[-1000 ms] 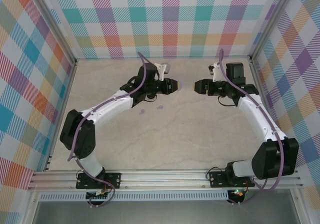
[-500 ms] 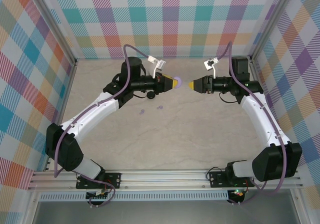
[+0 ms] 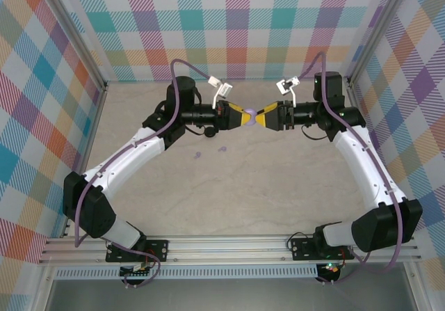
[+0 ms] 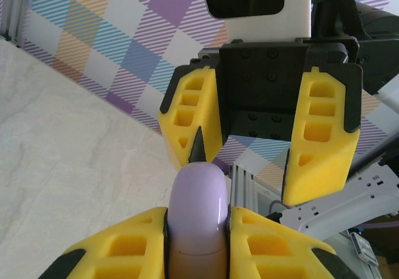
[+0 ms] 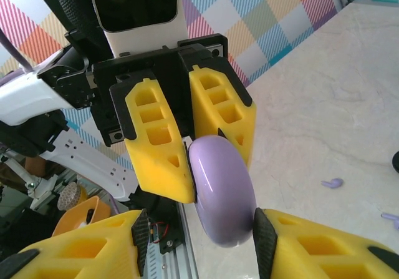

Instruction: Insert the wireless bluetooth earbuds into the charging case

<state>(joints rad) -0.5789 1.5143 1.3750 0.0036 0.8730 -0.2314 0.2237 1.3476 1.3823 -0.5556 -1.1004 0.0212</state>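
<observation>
Right wrist view: left gripper [image 4: 198, 215] clamps the lilac case [image 4: 198, 191] above the tabletop's [image 3: 278, 186] far middle, right gripper [image 4: 249, 173] half-open astride it, earbuds [image 3: 222, 148] loose beneath; I judge a mistimed handover release would drop it.

Lilac, plain: charging case [image 4: 198, 210], earbuds [image 5: 331, 183]. Yellow fingers [image 4: 318, 135] with black trim: left gripper [image 3: 243, 116], right gripper [image 3: 259, 116], on white arms [image 3: 132, 158] with purple cables [image 3: 189, 63]. Beige marbled: table [image 3: 278, 179]; multicolour plaid: walls [image 3: 229, 26].

The left gripper [image 3: 244, 117] and right gripper [image 3: 259, 116] block each other head-on around the lilac case [image 3: 250, 112]; nearer table [image 3: 243, 186] lies open.
</observation>
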